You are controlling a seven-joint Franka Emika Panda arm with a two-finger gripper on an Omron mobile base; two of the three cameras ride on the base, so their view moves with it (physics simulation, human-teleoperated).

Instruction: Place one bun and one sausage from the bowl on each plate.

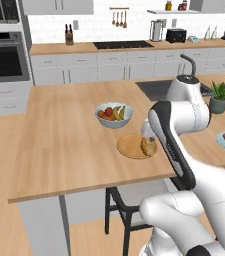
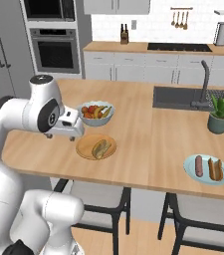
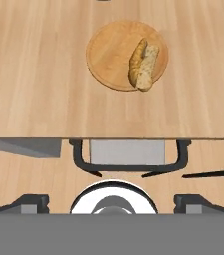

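Note:
The tan-orange plate [image 2: 86, 148] lies near the counter's front edge with one bun [image 2: 101, 148] on it. The hand view looks down on the same plate [image 3: 108, 55] and its bun [image 3: 143, 63]. At the right, the pale blue-green plate [image 2: 189, 172] carries a sausage [image 2: 199, 165] and a bun [image 2: 214, 169] side by side. My gripper [image 2: 63, 135] hangs over the counter's front edge, just in front of the tan-orange plate and apart from it; its fingers are too small to read. The dark wooden bowl is out of view.
A pale blue-grey fruit bowl [image 2: 96, 119] stands just behind the tan-orange plate. Farther right are a sink [image 2: 183, 97] with a faucet and a potted plant [image 2: 219, 115]. Dark-framed chairs [image 2: 96, 196] stand under the counter's front edge.

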